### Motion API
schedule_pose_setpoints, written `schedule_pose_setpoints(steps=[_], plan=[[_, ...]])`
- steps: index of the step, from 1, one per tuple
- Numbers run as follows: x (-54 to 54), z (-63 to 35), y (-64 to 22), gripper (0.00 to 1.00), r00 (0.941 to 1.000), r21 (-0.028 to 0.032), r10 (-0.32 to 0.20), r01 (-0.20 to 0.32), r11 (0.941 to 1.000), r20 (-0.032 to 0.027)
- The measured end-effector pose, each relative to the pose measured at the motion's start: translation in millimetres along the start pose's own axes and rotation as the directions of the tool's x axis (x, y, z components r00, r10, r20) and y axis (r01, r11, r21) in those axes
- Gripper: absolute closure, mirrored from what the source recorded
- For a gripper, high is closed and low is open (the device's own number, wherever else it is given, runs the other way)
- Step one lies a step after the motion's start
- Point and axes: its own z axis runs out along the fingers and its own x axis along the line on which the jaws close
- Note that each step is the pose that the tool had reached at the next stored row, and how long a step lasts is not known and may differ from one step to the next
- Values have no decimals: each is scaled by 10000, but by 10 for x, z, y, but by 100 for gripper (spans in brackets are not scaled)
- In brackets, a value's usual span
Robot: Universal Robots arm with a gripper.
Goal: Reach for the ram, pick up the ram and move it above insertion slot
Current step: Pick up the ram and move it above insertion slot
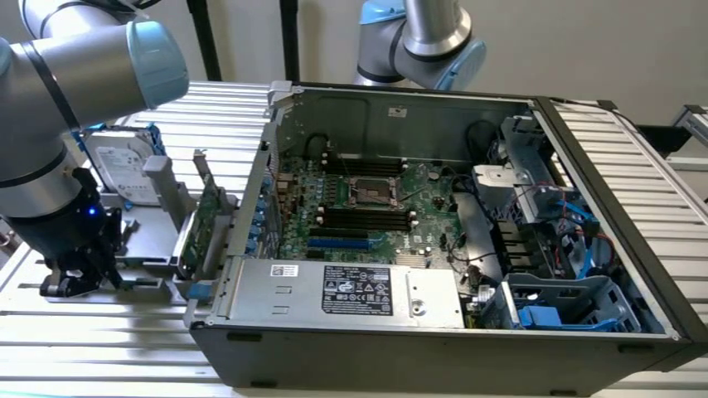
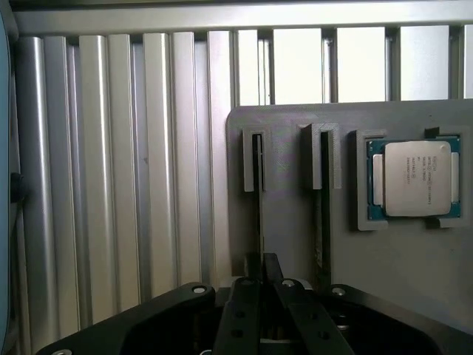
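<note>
Your hand [image 2: 264, 260] is down on the gray holder plate [image 2: 288, 222], fingers shut, and the near end of the ram [image 2: 259, 185] sits ahead of the tips. There is no pinch on the stick.

The ram stands on edge in a holder-plate groove. Its long axis runs straight away from your fingertips, in line with the gap between them, so the hand is already squared to it. It is not lifted; it's still seated in the groove.

One groove over on the plate is a second dark strip; can't tell if that's a stick. Past that, a CPU [image 2: 417, 177] lies flat in its plate pocket.

In the exterior view your hand [image 1: 80, 278] points straight down at the plate with the wrist stacked above it, and the desk [image 1: 66, 348] lies under everything.

The insertion slot [image 1: 360, 217] is well apart from the plate, inside the open computer case [image 1: 443, 348], on the exterior view's right.
</note>
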Motion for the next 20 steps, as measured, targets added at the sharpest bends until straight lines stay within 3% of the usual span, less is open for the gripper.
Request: schedule_pose_setpoints(steps=[5, 11, 16, 20], plan=[[0, -20, 2, 87, 10000, -1, 1, -1, 10000, 0], [0, -123, 7, 87, 10000, -1, 1, -1, 10000, 4], [0, -264, 11, 87, 10000, -4, 0, 0, 10000, 12], [-1, -432, 10, 87, 10000, -9, 0, 0, 10000, 24]])
